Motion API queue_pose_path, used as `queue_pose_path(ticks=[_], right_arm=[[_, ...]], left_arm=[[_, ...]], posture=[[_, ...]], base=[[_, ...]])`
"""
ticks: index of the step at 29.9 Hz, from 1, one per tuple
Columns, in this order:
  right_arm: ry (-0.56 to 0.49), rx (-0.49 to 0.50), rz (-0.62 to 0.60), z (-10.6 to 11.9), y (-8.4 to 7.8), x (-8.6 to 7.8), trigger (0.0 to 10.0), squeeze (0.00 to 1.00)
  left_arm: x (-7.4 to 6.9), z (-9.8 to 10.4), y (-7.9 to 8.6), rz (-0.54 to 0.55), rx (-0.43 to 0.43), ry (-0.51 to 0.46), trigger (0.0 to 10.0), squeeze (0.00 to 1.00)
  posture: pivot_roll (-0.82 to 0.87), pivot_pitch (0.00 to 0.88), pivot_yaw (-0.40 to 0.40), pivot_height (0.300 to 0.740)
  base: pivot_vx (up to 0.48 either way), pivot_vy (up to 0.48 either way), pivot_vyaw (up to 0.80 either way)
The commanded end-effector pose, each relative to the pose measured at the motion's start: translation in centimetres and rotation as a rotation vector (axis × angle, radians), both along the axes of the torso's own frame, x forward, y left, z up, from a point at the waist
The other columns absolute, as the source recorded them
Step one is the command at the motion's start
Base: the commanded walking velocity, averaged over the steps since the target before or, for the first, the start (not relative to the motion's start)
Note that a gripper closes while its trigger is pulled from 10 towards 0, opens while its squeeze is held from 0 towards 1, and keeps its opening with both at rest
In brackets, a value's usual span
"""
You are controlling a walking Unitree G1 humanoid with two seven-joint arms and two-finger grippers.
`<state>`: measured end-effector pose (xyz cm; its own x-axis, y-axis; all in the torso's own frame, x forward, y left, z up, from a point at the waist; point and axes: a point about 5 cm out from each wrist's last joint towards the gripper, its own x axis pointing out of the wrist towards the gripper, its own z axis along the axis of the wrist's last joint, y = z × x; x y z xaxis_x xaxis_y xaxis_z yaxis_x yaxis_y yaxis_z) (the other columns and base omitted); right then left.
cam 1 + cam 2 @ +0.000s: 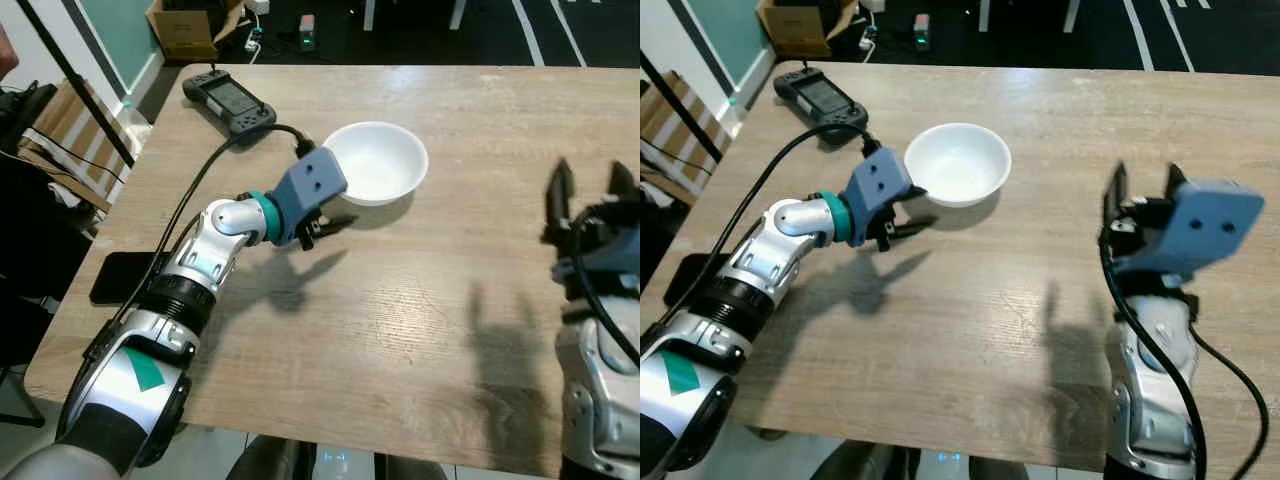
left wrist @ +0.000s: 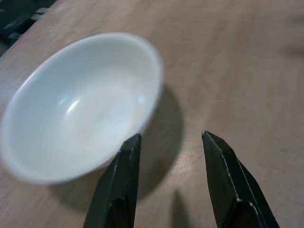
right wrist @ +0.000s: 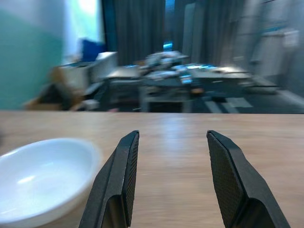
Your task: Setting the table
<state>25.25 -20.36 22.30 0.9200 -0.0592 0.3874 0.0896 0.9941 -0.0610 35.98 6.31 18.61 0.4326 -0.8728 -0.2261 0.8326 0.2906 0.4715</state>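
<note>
Left gripper (image 1: 335, 224) hovers low over the table (image 1: 430, 300), fingers spread and holding nothing, tips just beside the near rim of the bowl (image 1: 375, 161); whether they touch it I cannot tell. Right gripper (image 1: 1143, 190) is raised above the table's right side, likewise parted and empty, well apart from the bowl.

Going by size: the wooden table is mostly bare. On it, the white bowl stands upright and empty toward the far middle. A dark handheld console (image 1: 226, 100) lies at the far left corner, and a black phone (image 1: 122, 276) at the left edge.

As for progress, I judge the job barely begun: one bowl is out, with no plate, cup or cutlery on the table. Whether the bowl is being fetched or has been set in place cannot be told.
</note>
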Motion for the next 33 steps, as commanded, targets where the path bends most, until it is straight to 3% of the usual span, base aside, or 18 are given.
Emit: queue_pose_path(ticks=[1, 5, 8, 11, 17, 20, 23, 29, 33], right_arm=[[0.087, -0.016, 0.069, -1.3, 0.9, 0.6, 10.0, 0.0], [0.187, -0.152, 0.126, -2.3, 1.4, 1.0, 10.0, 0.0], [0.257, -0.319, 0.156, -2.8, 0.6, 0.9, 10.0, 0.0], [0.272, -0.366, 0.133, -2.9, -0.3, 0.8, 10.0, 0.0], [0.295, -0.336, 0.093, -3.0, -1.9, 0.2, 10.0, 0.0], [0.292, -0.21, 0.028, -3.6, -3.1, -0.7, 10.0, 0.0], [0.283, -0.147, -0.008, -3.9, -3.6, -1.2, 10.0, 0.0], [0.281, -0.107, -0.044, -4.6, -3.7, -1.9, 10.0, 0.0], [0.277, -0.098, -0.042, -4.6, -3.3, -2.1, 10.0, 0.0]], left_arm=[[0.1, -0.8, 0.3, -0.013, 0.07, -0.005, 10.0, 0.0], [0.7, -1.0, 0.5, 0.02, 0.123, -0.042, 10.0, 0.0], [1.1, -1.3, 1.2, 0.034, 0.219, -0.101, 10.0, 0.0], [1.3, -1.2, 1.5, 0.056, 0.256, -0.138, 10.0, 0.0], [2.0, -0.6, 2.1, 0.103, 0.322, -0.264, 10.0, 0.0], [2.2, 0.5, 1.7, 0.103, 0.313, -0.368, 10.0, 0.0], [2.3, 1.2, 1.4, 0.098, 0.293, -0.414, 10.0, 0.0], [2.0, 1.8, 0.7, 0.044, 0.279, -0.438, 10.0, 0.0], [2.2, 1.7, 0.4, 0.033, 0.326, -0.457, 10.0, 0.0]], posture=[[-0.02, 0.133, 0.146, 0.74], [-0.03, 0.127, 0.135, 0.74], [-0.04, 0.125, 0.131, 0.74], [-0.05, 0.125, 0.128, 0.74], [-0.05, 0.129, 0.132, 0.74], [-0.05, 0.133, 0.152, 0.74], [-0.05, 0.134, 0.167, 0.74], [-0.06, 0.132, 0.187, 0.74], [-0.07, 0.136, 0.201, 0.74]], base=[[0.0, 0.0, 0.0], [0.0, 0.0, 0.0], [0.0, 0.0, 0.0], [0.0, 0.0, 0.0], [0.0, 0.0, 0.0], [0.0, 0.0, 0.0], [0.0, 0.0, 0.0], [0.0, 0.0, 0.0], [0.0, 0.0, 0.0]])
